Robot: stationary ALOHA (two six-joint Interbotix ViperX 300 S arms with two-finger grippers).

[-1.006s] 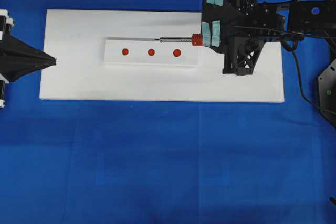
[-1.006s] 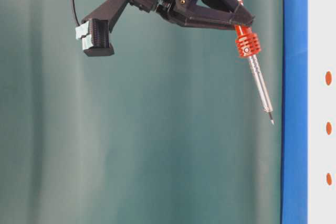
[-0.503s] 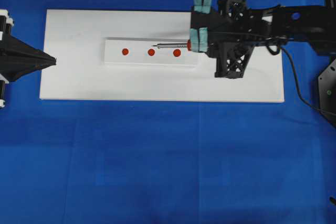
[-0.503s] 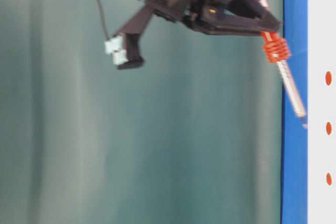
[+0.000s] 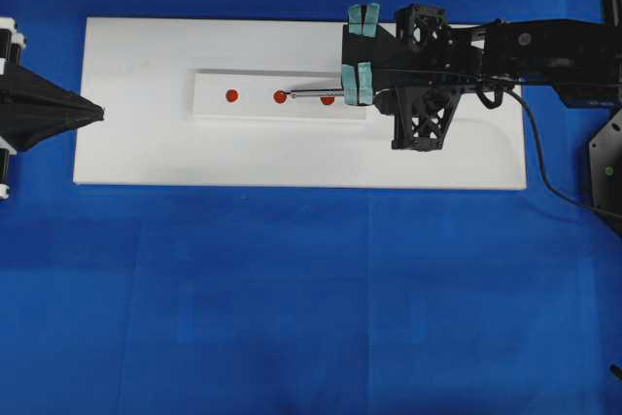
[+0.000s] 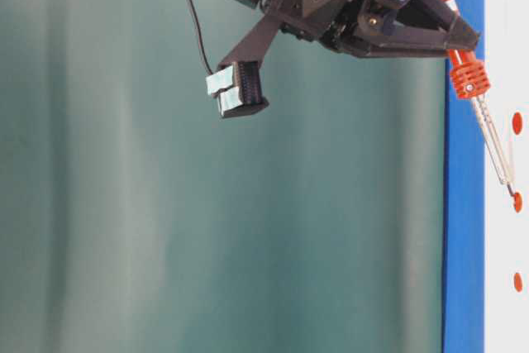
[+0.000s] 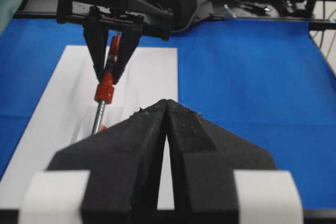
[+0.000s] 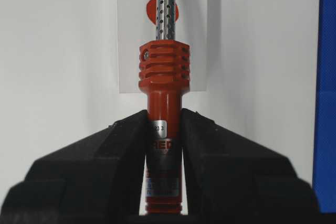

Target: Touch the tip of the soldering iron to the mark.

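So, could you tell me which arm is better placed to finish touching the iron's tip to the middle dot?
The right. Its gripper is shut on the soldering iron, whose tip sits right beside the mark. The left gripper is shut, holds nothing, and sits at the board's far edge.

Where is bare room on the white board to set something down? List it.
Free: the white board's front strip below the block, and its left end toward the left hand. Crowded: the block's right end, under the right hand and the soldering iron.

A blue cloth point(image 5: 311, 298) covers the table; a white board point(image 5: 146, 153) lies flat on it; two more red dots point(image 5: 231, 96) flank the middle of the raised white block point(image 5: 253, 80); a teal backdrop point(image 6: 124, 204) hangs behind.
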